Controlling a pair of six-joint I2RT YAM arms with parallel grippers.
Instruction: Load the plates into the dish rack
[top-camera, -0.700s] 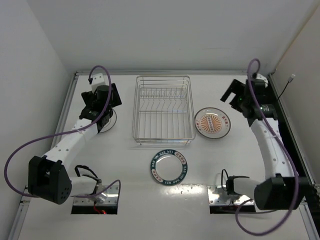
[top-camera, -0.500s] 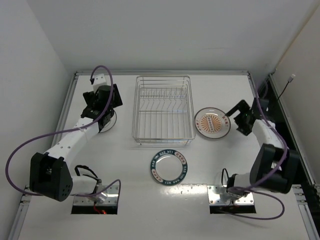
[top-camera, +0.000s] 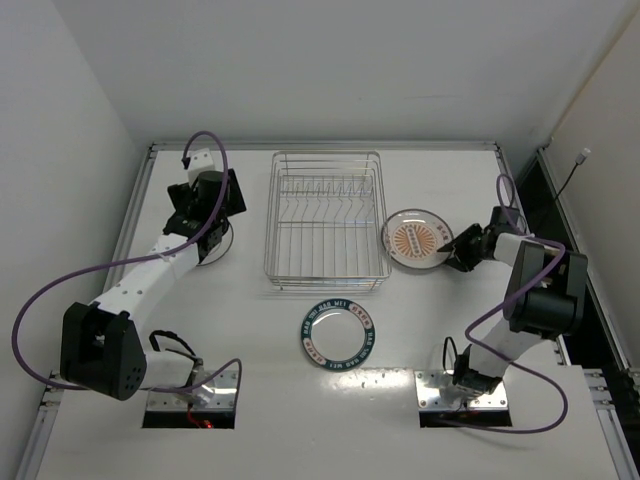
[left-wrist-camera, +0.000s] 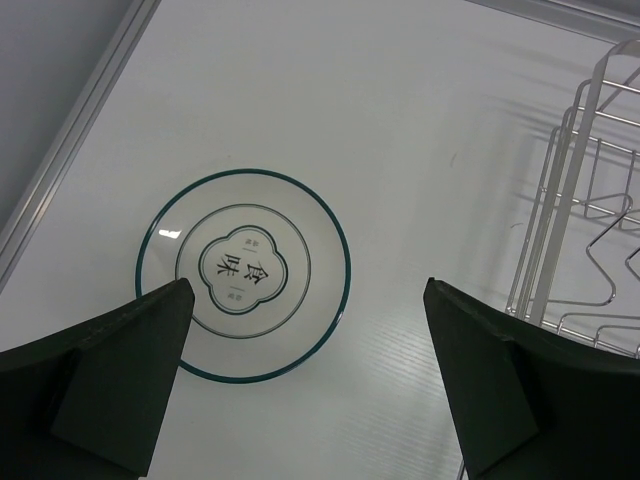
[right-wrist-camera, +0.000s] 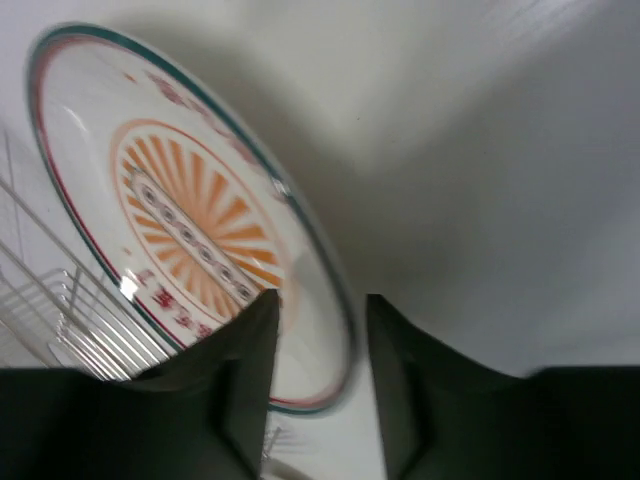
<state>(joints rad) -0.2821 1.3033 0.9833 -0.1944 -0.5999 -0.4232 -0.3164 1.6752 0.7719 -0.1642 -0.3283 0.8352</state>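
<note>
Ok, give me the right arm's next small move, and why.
Probably close the right jaws firmly on the orange plate's rim: the rim sits between them, but whether they grip it is unclear. Lifting toward the rack should wait.

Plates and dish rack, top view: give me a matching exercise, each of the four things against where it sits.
1 orange-centred plate
2 teal-lettered plate
3 pale plate
4 dish rack

a left of the rack, under the left gripper
b between the pale and orange-centred plates
c right of the rack, at the right gripper
d in front of the rack

Pairs: 1-c; 2-d; 3-a; 4-b.
</note>
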